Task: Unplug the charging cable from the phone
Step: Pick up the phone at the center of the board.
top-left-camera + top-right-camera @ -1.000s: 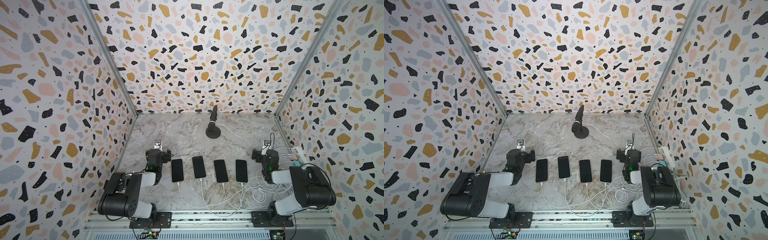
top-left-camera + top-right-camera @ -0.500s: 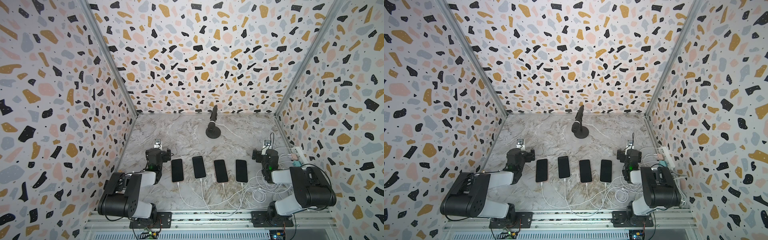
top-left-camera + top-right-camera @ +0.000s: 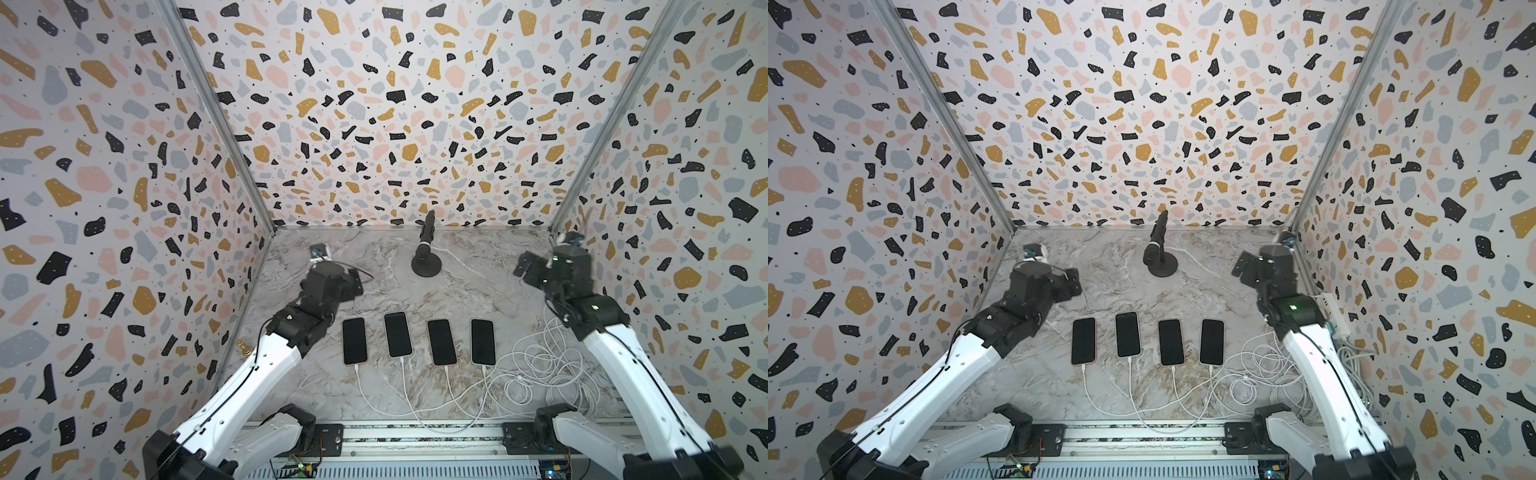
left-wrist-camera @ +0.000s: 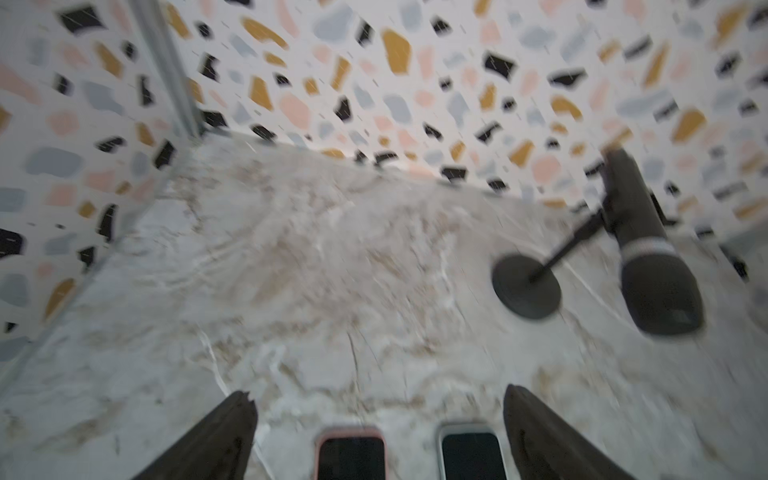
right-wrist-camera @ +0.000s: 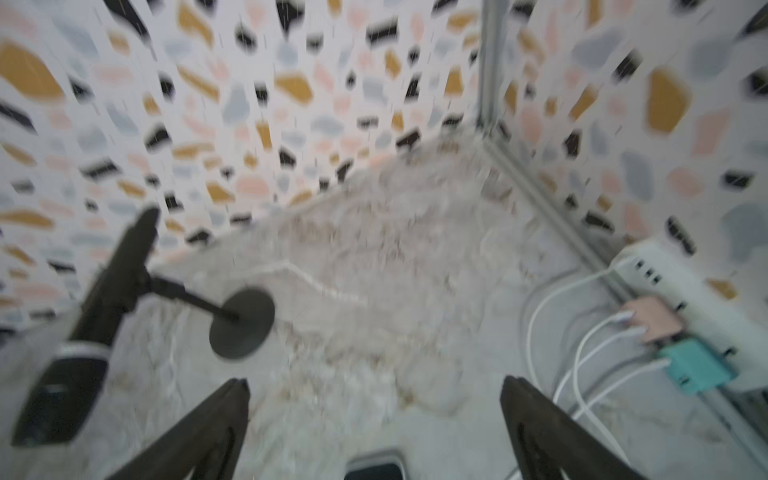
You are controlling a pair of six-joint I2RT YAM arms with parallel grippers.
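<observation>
On the table, four phones are laid in a row, long axes front to back, ports turned toward the robot's base. The left gripper and right gripper are raised, jaws wide and empty. Each cable is judged light and limp, so the stiff plug should be pinched and drawn straight out.

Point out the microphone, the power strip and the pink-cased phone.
microphone (image 4: 636, 216): left wrist view, on its dark handle.
power strip (image 5: 673, 286): right wrist view, on its white casing.
pink-cased phone (image 3: 354, 340): in a top view, on its dark screen.
</observation>
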